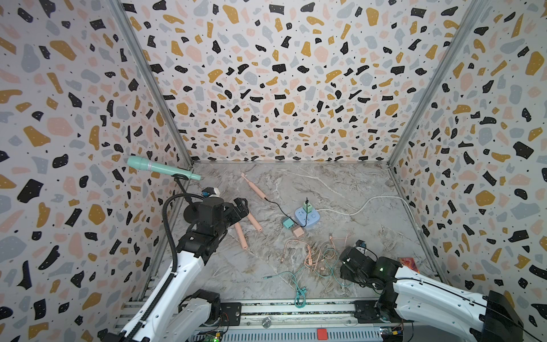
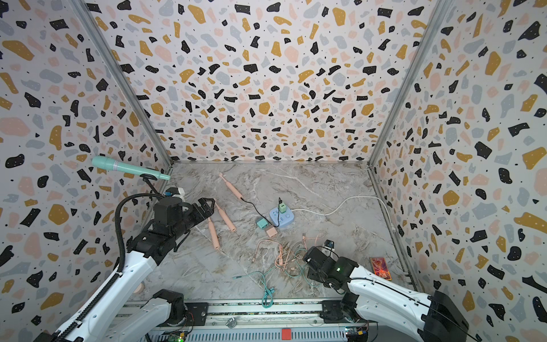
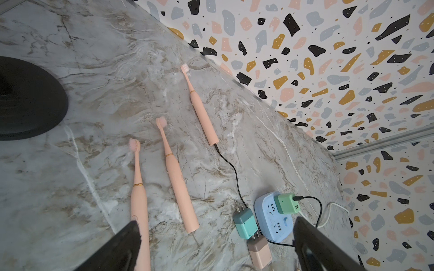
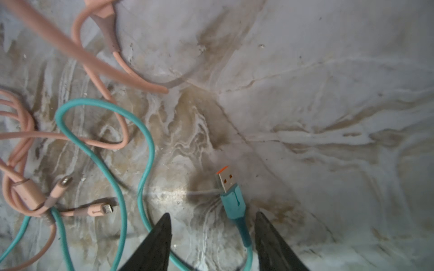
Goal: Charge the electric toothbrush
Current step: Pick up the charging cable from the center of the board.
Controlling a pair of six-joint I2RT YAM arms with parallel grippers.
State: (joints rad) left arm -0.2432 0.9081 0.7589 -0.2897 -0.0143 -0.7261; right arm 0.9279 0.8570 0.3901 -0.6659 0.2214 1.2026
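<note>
To get a brush charging, look first at the right gripper (image 4: 212,214): jaws about half spread, gripping nothing as yet, straddling the teal cable (image 4: 244,237) just behind its USB plug (image 4: 231,194). Lies lengthwise with the fingers, plug tip pointing ahead and away from the wrist, so well set for a pinch across the cord's width. Sits off-centre in the gap, close to one finger (image 4: 267,237) and well clear of the other; appears to touch neither. Rests flat on the marble table (image 4: 328,93), near a tangle of pink cables (image 4: 21,152).

Nearer the brushes: left gripper (image 3: 216,220), jaws spread wide and empty, hovering over two loose pink toothbrushes (image 3: 178,187), side by side, handles toward the jaws, bristles away. Beyond them, a third toothbrush (image 3: 203,117), already joined by a black cord (image 3: 234,173) to a green adapter (image 3: 286,203) on the blue power strip (image 3: 272,223). Just beside the strip, unplugged: teal adapter (image 3: 245,223) and pink adapter (image 3: 259,253). Probably worth centring on the cord before pinching.
</note>
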